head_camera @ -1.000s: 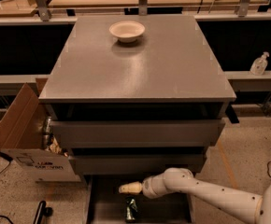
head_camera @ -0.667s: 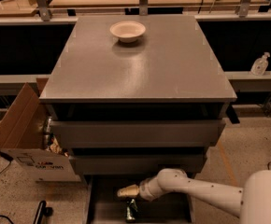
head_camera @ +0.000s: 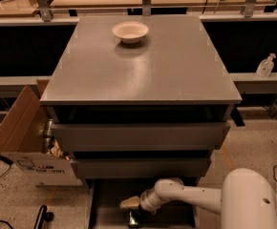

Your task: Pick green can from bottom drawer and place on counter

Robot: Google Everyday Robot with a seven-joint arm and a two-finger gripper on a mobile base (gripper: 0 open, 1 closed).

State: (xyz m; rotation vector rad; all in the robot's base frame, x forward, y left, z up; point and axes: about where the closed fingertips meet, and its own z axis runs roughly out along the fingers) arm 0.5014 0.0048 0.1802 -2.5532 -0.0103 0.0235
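Grey tabletop point(head_camera: 176, 75) bears a white bowl point(head_camera: 130, 32). The hand point(head_camera: 128, 204) hangs over the half-hidden green can point(head_camera: 133, 220) in the bottom drawer point(head_camera: 107, 202), its grip unreadable.

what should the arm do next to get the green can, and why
Probably lower the tool a little further, straight down onto the green can. The tool hangs just above the can inside the open bottom drawer and does not look to be around it yet. The can sits on the drawer floor, so nothing has been lifted toward the counter.
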